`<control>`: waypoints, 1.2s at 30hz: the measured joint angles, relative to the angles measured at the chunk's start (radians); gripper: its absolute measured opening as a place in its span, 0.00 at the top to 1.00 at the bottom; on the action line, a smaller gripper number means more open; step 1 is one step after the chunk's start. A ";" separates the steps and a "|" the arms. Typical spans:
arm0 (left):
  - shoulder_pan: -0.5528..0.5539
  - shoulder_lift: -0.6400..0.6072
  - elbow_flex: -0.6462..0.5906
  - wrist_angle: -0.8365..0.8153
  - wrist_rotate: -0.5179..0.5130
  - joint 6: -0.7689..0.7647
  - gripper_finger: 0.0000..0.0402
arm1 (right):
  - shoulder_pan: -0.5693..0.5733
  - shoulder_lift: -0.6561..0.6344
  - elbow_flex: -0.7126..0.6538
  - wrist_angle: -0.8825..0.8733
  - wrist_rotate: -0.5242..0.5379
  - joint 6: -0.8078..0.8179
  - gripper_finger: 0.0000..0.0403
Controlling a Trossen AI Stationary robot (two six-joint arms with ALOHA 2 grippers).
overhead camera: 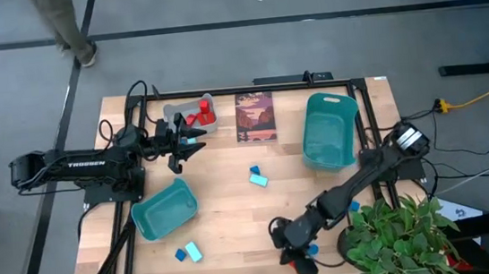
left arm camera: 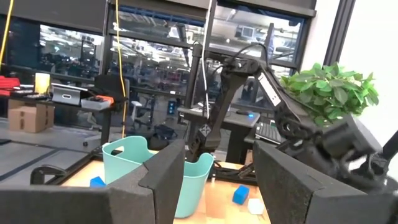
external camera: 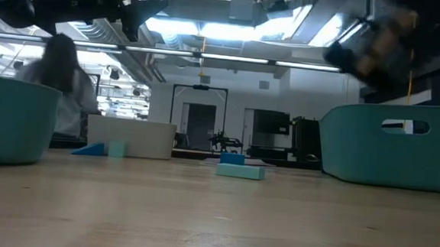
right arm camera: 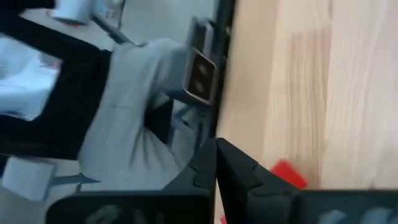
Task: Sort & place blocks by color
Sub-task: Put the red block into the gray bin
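Worktop (overhead camera: pixel 234 210) scene: your right pincer (overhead camera: pixel 296 256) sits closed at the near edge beside a red block (right arm camera: pixel 289 174), apparently gripping nothing, while your left pincer (overhead camera: pixel 193 142) hovers open near the grey bin (overhead camera: pixel 190 112), blocks scattered between.

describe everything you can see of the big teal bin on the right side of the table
The big teal bin is an upright, open-topped tub, plastic by its look, with rounded corners and a slot handle in its end wall, seen in the low view. It stands on the wooden table beside the dark picture card. It looks empty, and nothing is touching it.
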 joint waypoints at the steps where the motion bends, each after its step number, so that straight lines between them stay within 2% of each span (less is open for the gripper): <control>1: 0.000 0.000 0.000 0.000 0.000 0.000 0.55 | 0.006 0.013 0.000 -0.004 0.011 0.025 0.97; 8: 0.000 0.000 0.000 0.000 -0.001 0.000 0.55 | 0.030 0.062 0.005 -0.045 0.099 0.207 0.99; 14: 0.000 0.000 0.000 0.000 -0.001 0.000 0.55 | 0.065 0.137 0.217 -0.469 0.176 0.239 1.00; 18: 0.000 0.000 0.000 0.000 -0.012 0.000 0.55 | 0.072 0.193 0.333 -0.606 0.191 0.204 1.00; 26: 0.000 0.000 0.000 0.000 -0.025 0.000 0.55 | 0.070 0.211 0.341 -0.614 0.179 0.275 0.96; 36: 0.000 0.000 0.000 0.000 -0.025 0.001 0.55 | 0.070 0.211 0.338 -0.561 0.168 0.278 0.93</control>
